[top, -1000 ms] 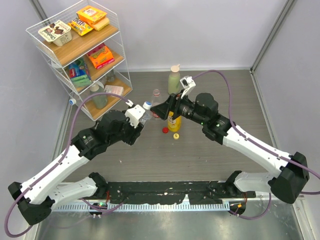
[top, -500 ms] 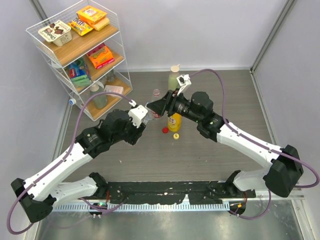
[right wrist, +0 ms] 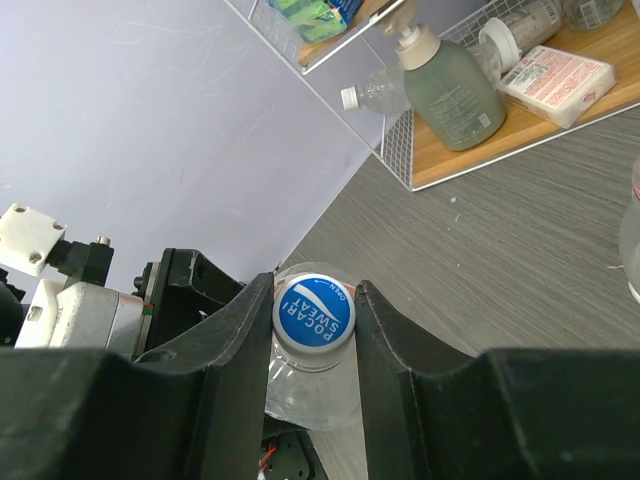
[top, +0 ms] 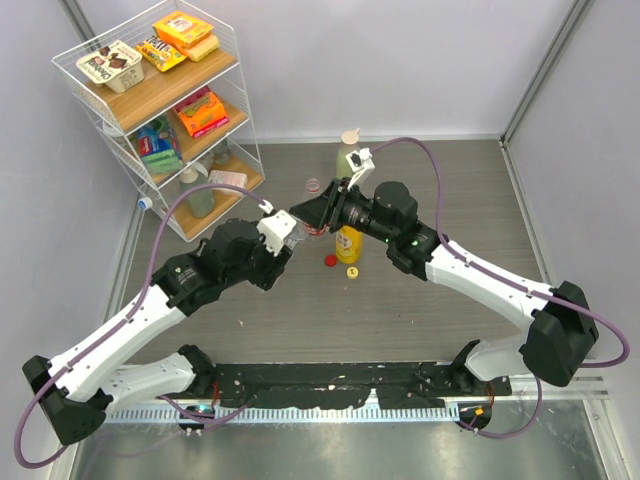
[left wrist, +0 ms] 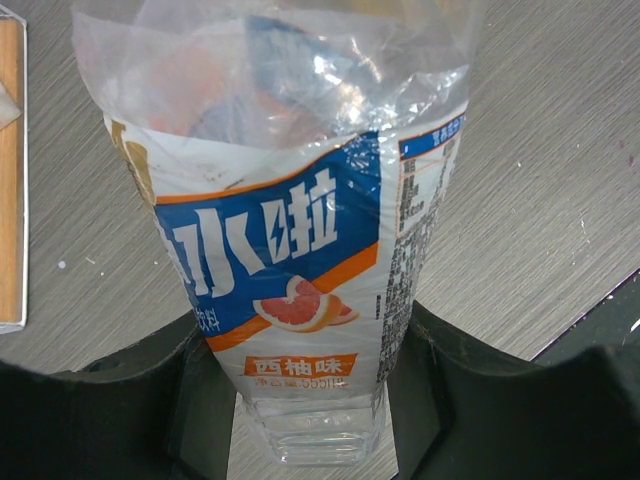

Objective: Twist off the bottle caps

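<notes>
My left gripper (left wrist: pixel 308 395) is shut on the lower body of a clear bottle (left wrist: pixel 290 240) with a blue, white and orange label, held tilted above the table. The bottle's blue-white cap (right wrist: pixel 314 311) sits squeezed between the fingers of my right gripper (right wrist: pixel 312 325), which is shut on it. In the top view both grippers meet at the table's middle, left gripper (top: pixel 283 236) and right gripper (top: pixel 301 218). A red cap (top: pixel 330 261) and a yellow cap (top: pixel 352 272) lie loose on the table beside a yellow bottle (top: pixel 348 243).
A wire shelf rack (top: pixel 160 110) with snacks and bottles stands at the back left. A pale green bottle (top: pixel 346 160) with a beige cap and a small clear bottle (top: pixel 312 188) stand behind the grippers. A green pump bottle (right wrist: pixel 450 90) sits on the rack's lowest shelf.
My right gripper has moved left onto the held bottle's cap and closed on it. The left gripper has kept its grip and barely moved.
</notes>
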Motion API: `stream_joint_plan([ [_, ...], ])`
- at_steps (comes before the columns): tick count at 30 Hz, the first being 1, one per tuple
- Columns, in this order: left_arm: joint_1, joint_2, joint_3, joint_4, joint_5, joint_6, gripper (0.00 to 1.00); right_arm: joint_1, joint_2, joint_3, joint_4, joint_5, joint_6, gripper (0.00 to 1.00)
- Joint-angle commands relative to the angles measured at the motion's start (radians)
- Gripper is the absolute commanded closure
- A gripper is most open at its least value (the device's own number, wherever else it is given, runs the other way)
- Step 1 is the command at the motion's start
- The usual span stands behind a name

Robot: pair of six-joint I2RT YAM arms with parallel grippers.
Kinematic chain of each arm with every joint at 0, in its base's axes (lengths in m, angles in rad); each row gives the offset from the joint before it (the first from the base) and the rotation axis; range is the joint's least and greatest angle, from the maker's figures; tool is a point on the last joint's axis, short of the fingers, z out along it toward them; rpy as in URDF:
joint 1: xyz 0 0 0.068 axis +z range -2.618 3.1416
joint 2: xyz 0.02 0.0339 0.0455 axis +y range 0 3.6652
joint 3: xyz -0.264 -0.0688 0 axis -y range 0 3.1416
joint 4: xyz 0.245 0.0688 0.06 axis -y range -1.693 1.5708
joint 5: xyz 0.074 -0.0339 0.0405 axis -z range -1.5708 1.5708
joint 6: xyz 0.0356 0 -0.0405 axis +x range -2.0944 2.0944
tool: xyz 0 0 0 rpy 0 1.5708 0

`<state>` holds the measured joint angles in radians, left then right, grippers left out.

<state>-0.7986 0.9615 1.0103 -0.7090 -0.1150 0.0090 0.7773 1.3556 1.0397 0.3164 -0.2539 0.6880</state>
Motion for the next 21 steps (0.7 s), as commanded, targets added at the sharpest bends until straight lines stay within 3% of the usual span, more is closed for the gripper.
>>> stream_joint_plan([
  [1,-0.004,-0.010,0.011,0.037,0.008,0.003,0.83,0.005,-0.010,0.033,0.050,-0.010,0.002,0.93],
  [2,-0.004,-0.010,0.010,0.037,0.008,0.003,0.83,0.007,-0.012,0.030,0.052,-0.011,-0.001,0.98],
  [8,-0.002,-0.024,0.027,0.029,0.023,0.002,0.86,0.007,-0.032,-0.001,0.067,-0.025,-0.024,0.98],
  [16,-0.004,-0.082,0.057,0.005,0.110,0.002,0.98,0.007,-0.096,-0.041,0.102,-0.148,-0.108,0.98],
  [21,-0.002,-0.125,0.071,-0.006,0.254,0.006,1.00,0.007,-0.142,-0.053,0.081,-0.208,-0.154,0.98],
])
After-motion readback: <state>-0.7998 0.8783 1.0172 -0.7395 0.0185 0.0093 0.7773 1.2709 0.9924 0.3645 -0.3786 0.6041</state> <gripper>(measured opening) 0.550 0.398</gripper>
